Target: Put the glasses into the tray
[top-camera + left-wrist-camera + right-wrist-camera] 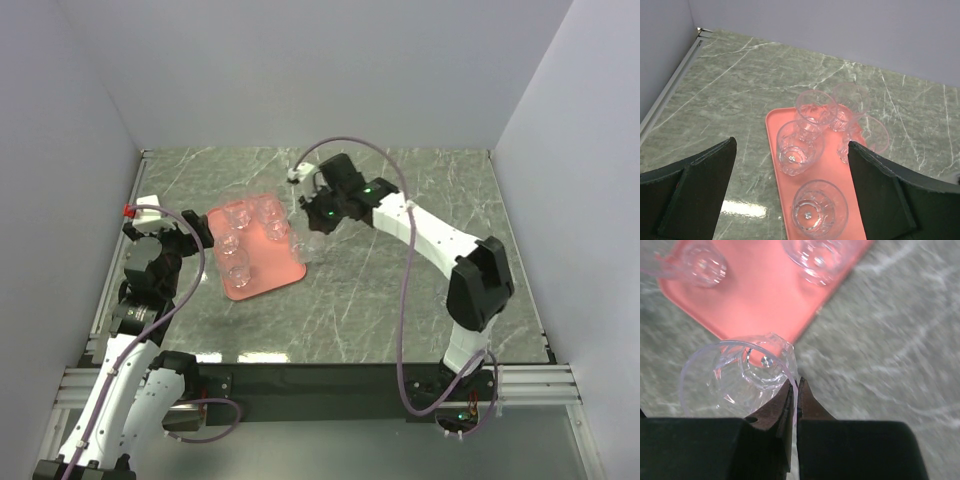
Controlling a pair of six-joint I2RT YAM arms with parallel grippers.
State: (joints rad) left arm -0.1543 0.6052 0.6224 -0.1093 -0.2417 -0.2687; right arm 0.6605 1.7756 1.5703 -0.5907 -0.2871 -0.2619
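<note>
The salmon-pink tray (265,280) lies left of centre with several clear glasses (236,268) standing in it. My right gripper (312,224) is shut on the rim of one more glass (304,241), held above the table beside the tray's right edge. In the right wrist view the fingertips (795,386) pinch the wall of this glass (740,375), and the tray's corner (765,297) shows behind it. My left gripper (190,226) stands open beside the tray's left side. Its view shows a glass (819,208) on the tray (776,125), lower down between the wide fingers (700,185).
Grey marbled tabletop (420,180) stretches right and behind the tray. White walls enclose it at the back and sides. A metal rail (112,290) runs along the left edge, and a dark rail (330,378) along the near edge by the arm bases.
</note>
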